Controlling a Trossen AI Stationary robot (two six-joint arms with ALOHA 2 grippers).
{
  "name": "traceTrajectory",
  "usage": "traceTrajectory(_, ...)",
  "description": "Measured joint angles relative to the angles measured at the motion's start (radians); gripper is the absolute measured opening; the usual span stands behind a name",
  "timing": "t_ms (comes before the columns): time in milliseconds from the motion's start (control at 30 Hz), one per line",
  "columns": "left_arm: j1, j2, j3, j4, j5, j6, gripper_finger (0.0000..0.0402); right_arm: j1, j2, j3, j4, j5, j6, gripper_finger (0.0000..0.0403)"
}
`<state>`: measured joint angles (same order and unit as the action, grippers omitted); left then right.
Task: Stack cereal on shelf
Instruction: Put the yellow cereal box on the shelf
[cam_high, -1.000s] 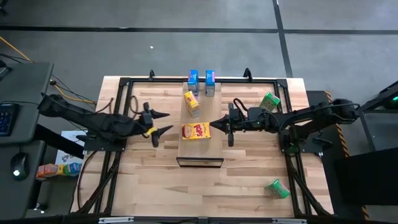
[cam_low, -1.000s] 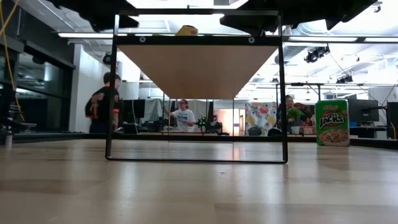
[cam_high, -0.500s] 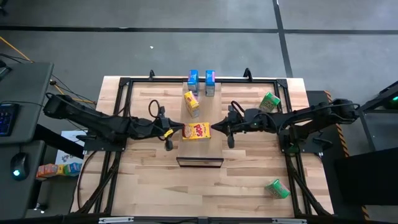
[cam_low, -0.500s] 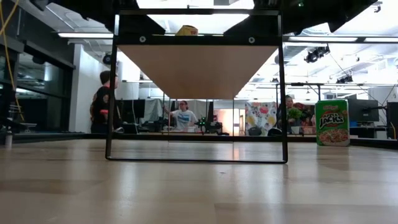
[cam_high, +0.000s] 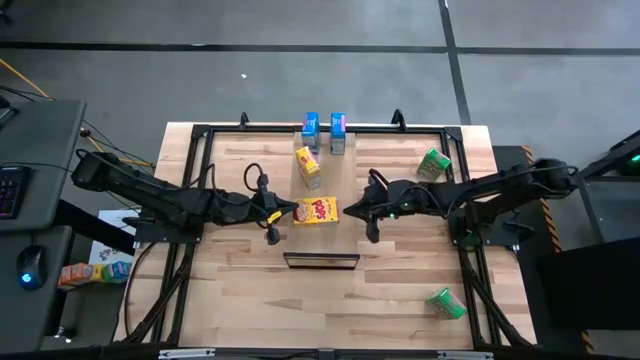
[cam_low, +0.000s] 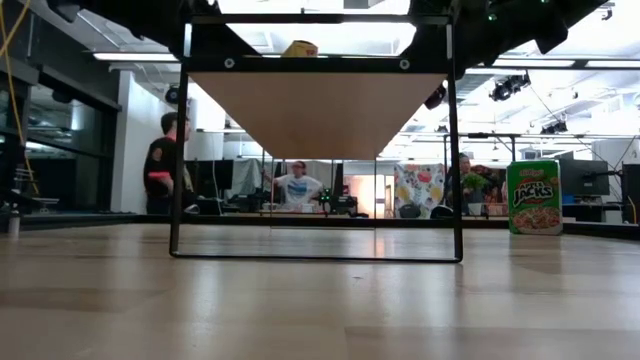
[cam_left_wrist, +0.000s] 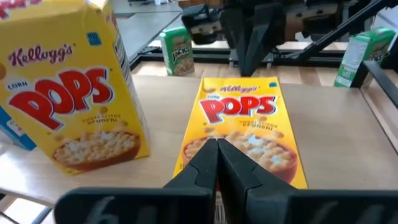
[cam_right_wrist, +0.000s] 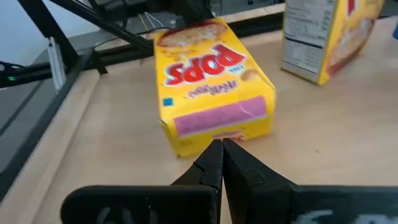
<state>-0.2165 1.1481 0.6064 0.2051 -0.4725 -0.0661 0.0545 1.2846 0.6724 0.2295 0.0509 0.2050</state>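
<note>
A yellow cereal box (cam_high: 315, 210) lies flat, face up, on the pale shelf (cam_high: 322, 245). My left gripper (cam_high: 289, 212) is shut at the box's left short end. My right gripper (cam_high: 346, 207) is shut at its right short end. A second yellow box (cam_high: 308, 166) stands upright on the shelf behind it, and two blue boxes (cam_high: 311, 130) (cam_high: 338, 130) stand at the shelf's far end. One green box (cam_high: 434, 162) is on the table at the far right, another (cam_high: 445, 303) at the near right. My left gripper comes level from the table's left, its shut fingertips (cam_left_wrist: 216, 149) at the lying box's bottom end (cam_left_wrist: 205, 163). Whether they touch, I cannot tell. My right gripper comes level from the table's right. Its shut fingertips (cam_right_wrist: 221, 149) stop a little short of the box's top end (cam_right_wrist: 217, 127). The box stays flat on the shelf.
The shelf stands on a black metal frame (cam_low: 180, 150) above the striped tabletop. Black rails (cam_high: 200, 135) run round the table. In the low view a green box (cam_low: 533, 197) stands at the right, and people show in the room beyond.
My left gripper has gone toward the table's right, up to the left end of the lying yellow box, and has shut from wide open. The box lies where it was.
</note>
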Motion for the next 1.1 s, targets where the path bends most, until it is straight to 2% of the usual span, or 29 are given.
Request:
traceTrajectory(233, 0.0, -0.001, 0.0, -0.044, -0.001, -0.036, 0.0, 0.02, 0.065, 0.0, 0.05, 0.048, -0.003, 0.0)
traceTrajectory(500, -0.001, -0.003, 0.002, -0.079, -0.007, -0.063, 0.0, 0.02, 0.079, 0.0, 0.133, 0.05, -0.02, 0.0)
traceTrajectory(933, 0.002, -0.001, 0.0, -0.076, -0.013, -0.063, 0.0, 0.027, 0.078, 0.001, 0.356, -0.017, -0.062, 0.0)
traceTrajectory(1100, 0.022, 0.002, -0.002, -0.072, 0.004, -0.063, 0.0, 0.027, 0.078, 0.052, 0.349, -0.035, -0.097, 0.0)
